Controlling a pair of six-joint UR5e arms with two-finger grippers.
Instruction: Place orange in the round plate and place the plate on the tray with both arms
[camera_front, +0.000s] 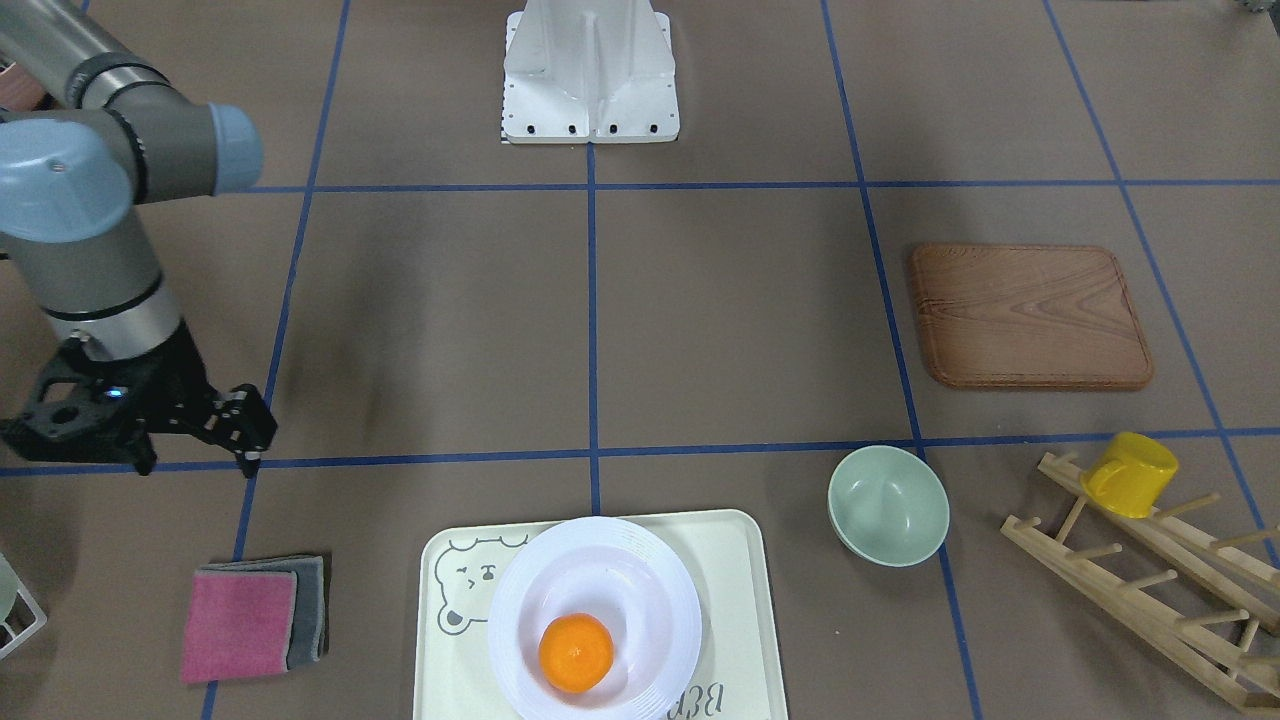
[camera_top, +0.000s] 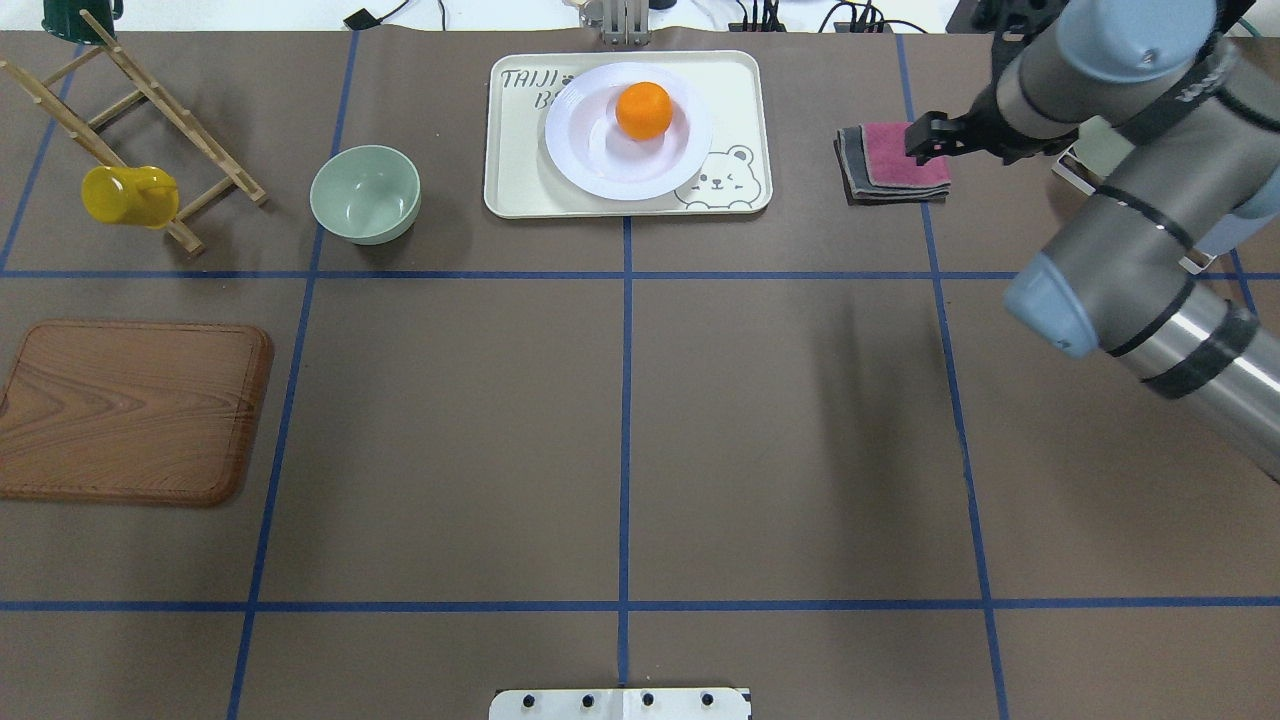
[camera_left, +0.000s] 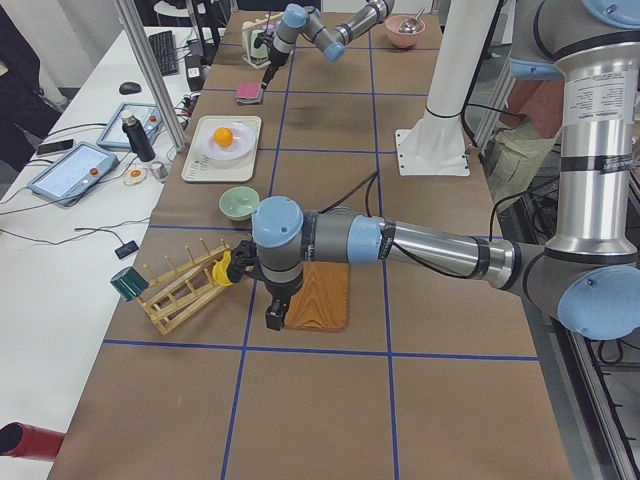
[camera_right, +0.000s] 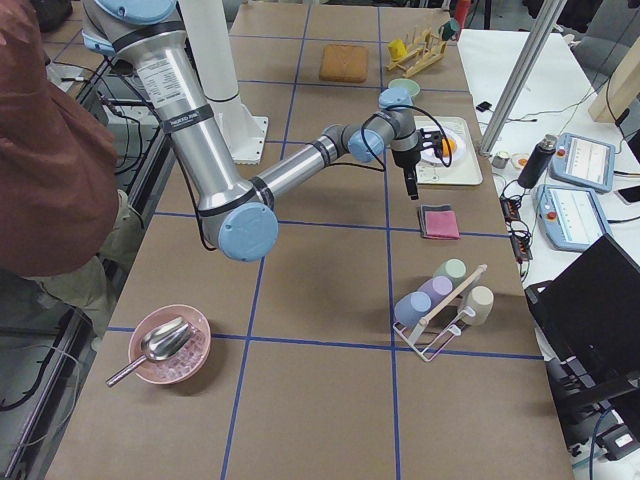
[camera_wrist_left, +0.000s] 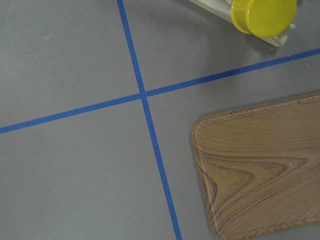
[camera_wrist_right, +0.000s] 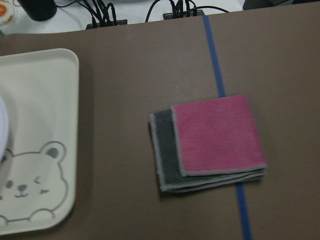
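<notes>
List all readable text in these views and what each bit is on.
"TAIJI": printed in a corner of the tray, readable in the overhead view.
"BE": on the line under it on the tray; the rest is covered by the round plate.
Sticker on the right arm: too small to read.
Sticker on the left arm: too small to read.

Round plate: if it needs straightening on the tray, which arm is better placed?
Likely right. The right gripper hangs by the folded cloths just beside the tray; the left gripper is far off by the wooden board, past the green bowl.
</notes>
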